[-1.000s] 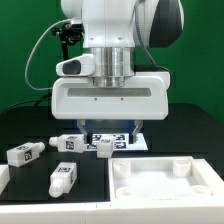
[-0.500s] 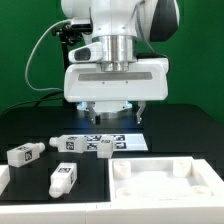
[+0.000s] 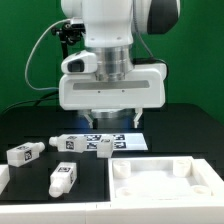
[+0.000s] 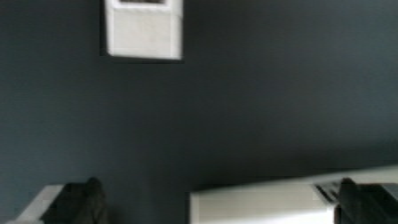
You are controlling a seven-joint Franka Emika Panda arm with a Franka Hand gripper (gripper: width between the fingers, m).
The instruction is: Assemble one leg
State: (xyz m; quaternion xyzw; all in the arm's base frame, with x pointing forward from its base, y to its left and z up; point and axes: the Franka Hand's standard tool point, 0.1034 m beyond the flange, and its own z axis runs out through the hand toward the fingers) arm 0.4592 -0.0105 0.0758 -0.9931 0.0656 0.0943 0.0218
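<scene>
Several white legs with square tags lie on the black table in the exterior view: one at the far left (image 3: 25, 152), one behind it (image 3: 65, 142), one nearer the front (image 3: 63, 178) and one by the marker board (image 3: 103, 146). My gripper (image 3: 112, 120) hangs above the marker board (image 3: 122, 141), open and empty, clear of every leg. In the wrist view the gripper (image 4: 219, 205) shows two dark fingertips (image 4: 75, 200) wide apart with nothing between them. One leg (image 4: 143, 30) lies far ahead of them.
The large flat white square piece with rimmed edges and corner holes (image 3: 160, 182) lies at the front, on the exterior view's right. A white part's corner (image 3: 4, 182) shows at the front left. A blurred white flat surface (image 4: 285, 200) lies under the fingers.
The gripper rose from close above the marker board, then came down slightly and shifted a little toward the exterior view's left. It stays open. The legs have not moved.
</scene>
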